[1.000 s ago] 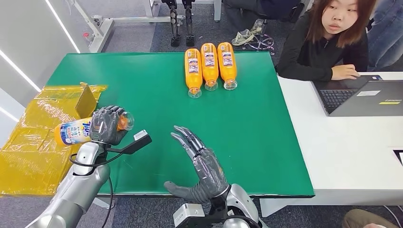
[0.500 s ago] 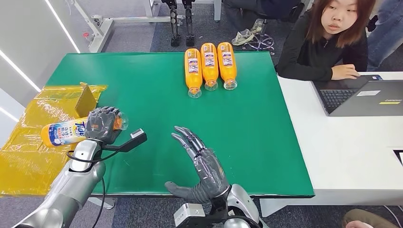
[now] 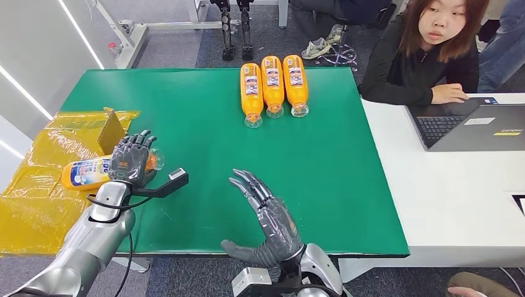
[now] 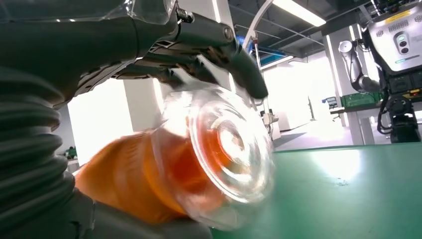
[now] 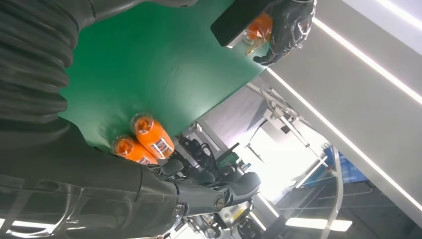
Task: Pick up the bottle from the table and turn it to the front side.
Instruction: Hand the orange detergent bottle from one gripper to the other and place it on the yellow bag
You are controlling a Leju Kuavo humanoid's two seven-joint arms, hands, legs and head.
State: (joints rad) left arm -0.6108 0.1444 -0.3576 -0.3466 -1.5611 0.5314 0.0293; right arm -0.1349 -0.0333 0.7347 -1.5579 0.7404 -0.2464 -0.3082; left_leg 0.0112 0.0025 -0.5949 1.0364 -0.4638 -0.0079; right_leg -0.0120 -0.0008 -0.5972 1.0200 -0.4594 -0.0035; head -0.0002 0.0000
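Nearest us, our right robot hand (image 3: 267, 218) hovers over the front of the green tabletop (image 3: 322, 179), fingers spread apart, holding nothing. To its left, our left robot hand (image 3: 129, 162) is letting go of an orange bottle (image 3: 86, 172) at the tabletop's left edge; the bottle lies sideways, its blue-and-white label showing, its clear cap (image 4: 226, 154) toward the tabletop's middle. Beneath and beside it, yellow plastic sheeting (image 3: 37, 204). Farther off, near the far edge, three orange bottles (image 3: 273, 85) lie side by side, touching. Beyond, on the right, a person (image 3: 427, 55) sits at a white desk (image 3: 446, 198) with a laptop (image 3: 477, 127).
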